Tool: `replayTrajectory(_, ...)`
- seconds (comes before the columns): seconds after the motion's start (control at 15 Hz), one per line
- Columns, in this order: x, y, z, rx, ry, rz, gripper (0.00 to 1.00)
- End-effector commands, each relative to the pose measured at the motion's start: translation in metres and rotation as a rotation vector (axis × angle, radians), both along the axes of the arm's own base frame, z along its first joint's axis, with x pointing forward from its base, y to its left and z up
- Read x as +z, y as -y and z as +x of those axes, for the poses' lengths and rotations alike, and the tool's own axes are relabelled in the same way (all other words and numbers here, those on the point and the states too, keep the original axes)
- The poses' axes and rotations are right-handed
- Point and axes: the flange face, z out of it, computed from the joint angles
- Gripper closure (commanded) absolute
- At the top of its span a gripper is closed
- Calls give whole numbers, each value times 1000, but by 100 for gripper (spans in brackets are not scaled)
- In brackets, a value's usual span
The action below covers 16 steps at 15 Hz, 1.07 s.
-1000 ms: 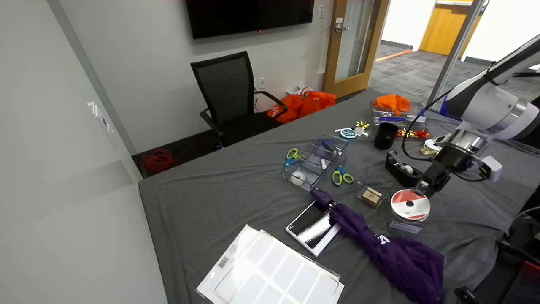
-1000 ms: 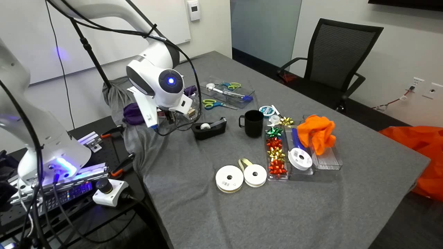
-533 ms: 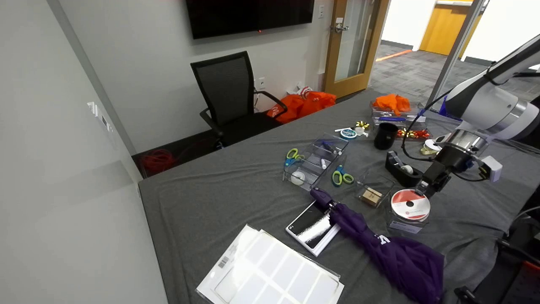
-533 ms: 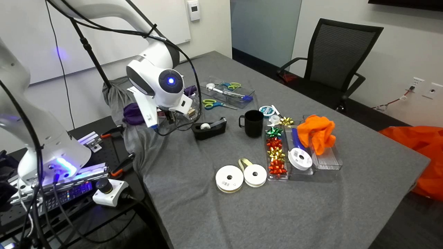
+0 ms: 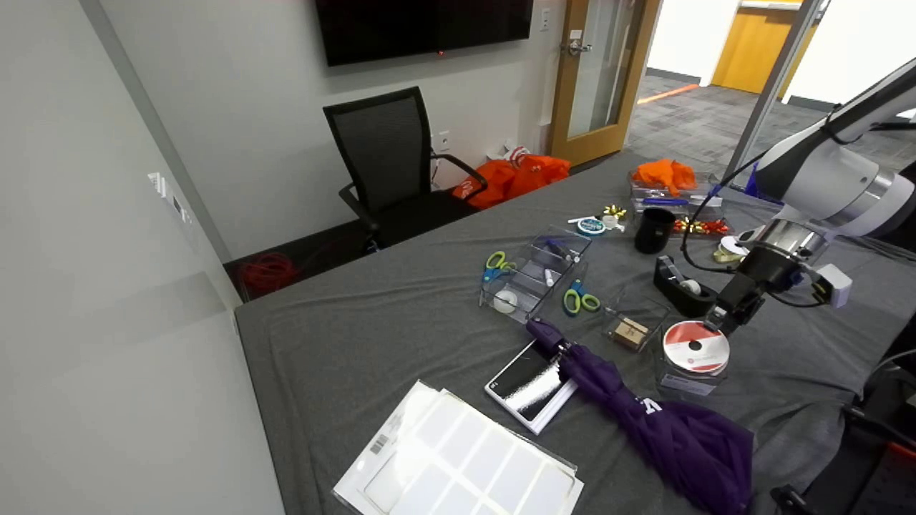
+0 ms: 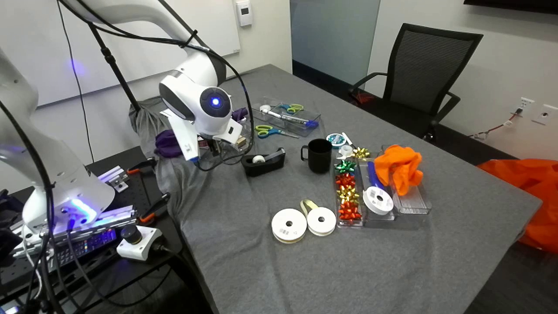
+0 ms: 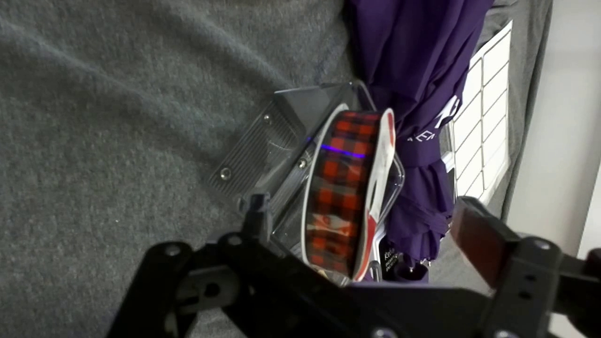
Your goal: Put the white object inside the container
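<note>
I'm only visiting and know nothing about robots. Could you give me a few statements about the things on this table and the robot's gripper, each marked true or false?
1. The spool carries red-and-black checked ribbon. True.
2. The gripper is shut tight. False: its fingers stand wide apart in the wrist view.
3. The purple umbrella is spread open. False: it lies folded.
4. The black mug stands upright. True.
5. Shiny bows lie in a see-through tray. True.
6. The tape dispenser stands inside that tray. False: it stands on the grey cloth.
</note>
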Motion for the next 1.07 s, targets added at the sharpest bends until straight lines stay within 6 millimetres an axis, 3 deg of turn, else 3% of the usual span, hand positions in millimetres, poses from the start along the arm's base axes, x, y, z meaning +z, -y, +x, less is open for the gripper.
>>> replayTrajectory(0.0, 4, -3, -4, 4, -1, 12, 0)
replayTrajectory(1.0, 10, -9, -6, 0, 6, 42, 0)
